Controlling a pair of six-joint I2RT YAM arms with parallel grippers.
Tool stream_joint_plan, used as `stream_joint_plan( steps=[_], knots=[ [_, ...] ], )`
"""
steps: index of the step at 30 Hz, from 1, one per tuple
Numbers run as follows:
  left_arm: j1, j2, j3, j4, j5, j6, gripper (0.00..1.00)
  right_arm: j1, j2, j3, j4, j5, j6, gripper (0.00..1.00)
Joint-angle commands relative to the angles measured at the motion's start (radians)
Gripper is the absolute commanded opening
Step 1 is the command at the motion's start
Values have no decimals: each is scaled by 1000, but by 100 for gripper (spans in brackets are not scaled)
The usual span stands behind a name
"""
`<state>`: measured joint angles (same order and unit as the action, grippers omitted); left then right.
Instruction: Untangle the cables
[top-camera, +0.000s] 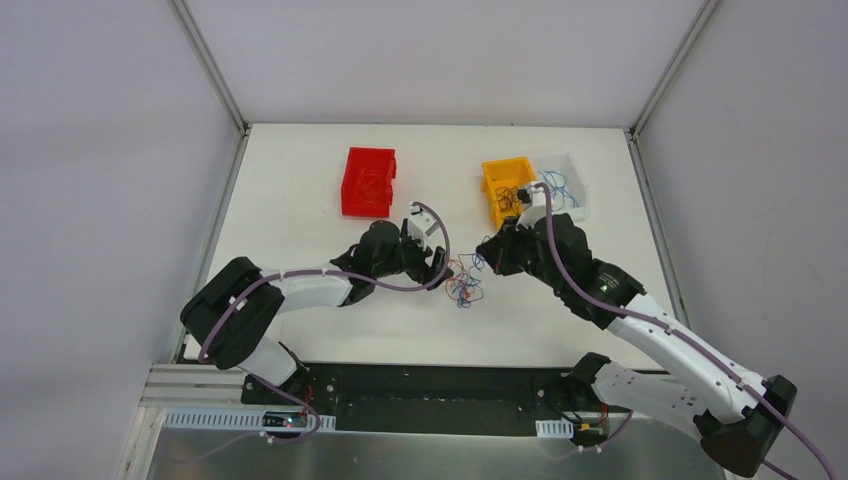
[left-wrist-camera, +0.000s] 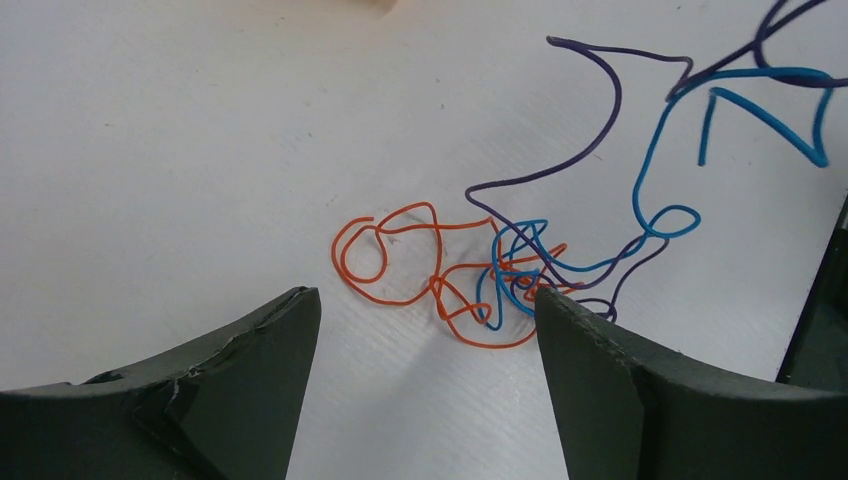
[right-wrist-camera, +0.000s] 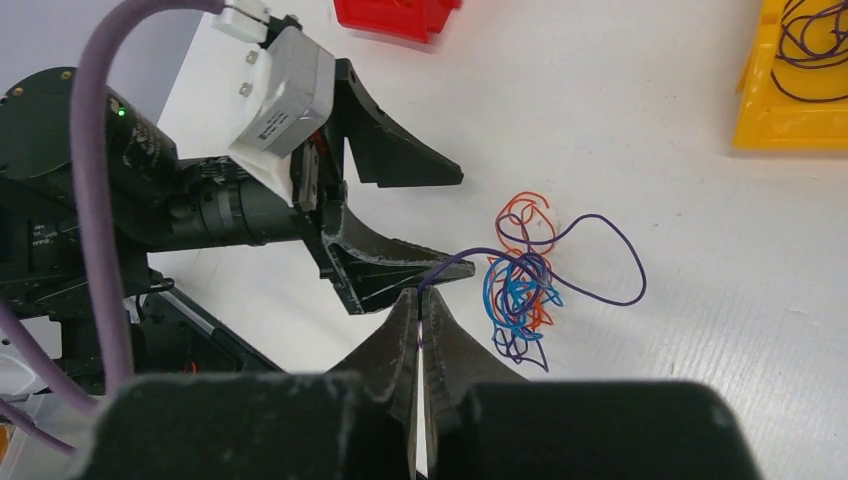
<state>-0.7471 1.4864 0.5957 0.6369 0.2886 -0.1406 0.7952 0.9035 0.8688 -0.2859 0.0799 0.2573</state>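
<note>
The cables (top-camera: 463, 283) lie as a small knot of orange, blue and purple wires on the white table between the two grippers. In the left wrist view an orange wire (left-wrist-camera: 400, 262) loops nearest the fingers, with blue (left-wrist-camera: 650, 195) and purple (left-wrist-camera: 600, 110) strands rising to the right. My left gripper (left-wrist-camera: 425, 294) is open just short of the knot, nothing between its fingers. My right gripper (right-wrist-camera: 420, 297) is shut on a purple wire (right-wrist-camera: 610, 230) that runs from its tips into the knot (right-wrist-camera: 520, 285). The left gripper (right-wrist-camera: 466, 224) stands open just beyond it.
At the back of the table stand a red bin (top-camera: 369, 181), a yellow bin (top-camera: 492, 176) holding dark wires, and a clear bin (top-camera: 572, 170) with blue wires. Both arms (top-camera: 300, 288) reach in from the near edge.
</note>
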Motion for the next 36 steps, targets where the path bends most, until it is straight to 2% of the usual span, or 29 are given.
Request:
stream_joint_plan(
  steps=[1, 11, 15, 17, 18, 20, 22, 26, 33, 36],
  knots=[
    [-11, 59, 91, -40, 58, -7, 80, -3, -60, -2, 10, 48, 3, 0],
    [-71, 192, 234, -197, 84, 15, 77, -3, -77, -6, -4, 101, 6, 0],
    [-88, 226, 281, -269, 55, 33, 68, -3, -84, -4, -31, 179, 24, 0],
    [-91, 252, 312, -315, 53, 31, 56, -3, -87, -4, -47, 225, 37, 0],
    [-91, 264, 332, -344, 50, 30, 41, -2, -89, -5, -53, 257, 43, 0],
    [-90, 284, 393, -431, 17, 33, 2, -4, -98, -5, -70, 334, 58, 0],
    [-89, 279, 422, -528, -79, 32, 0, -4, -106, 3, -114, 472, 88, 0],
    [-45, 169, 317, -462, -242, -14, 0, -18, -135, 12, -206, 717, 129, 0],
    [130, 4, 171, -446, -423, -179, 0, -89, -219, -17, -275, 820, 158, 0],
    [174, -65, 116, -445, -510, -223, 0, -120, -249, -25, -306, 922, 198, 0]
  ],
)
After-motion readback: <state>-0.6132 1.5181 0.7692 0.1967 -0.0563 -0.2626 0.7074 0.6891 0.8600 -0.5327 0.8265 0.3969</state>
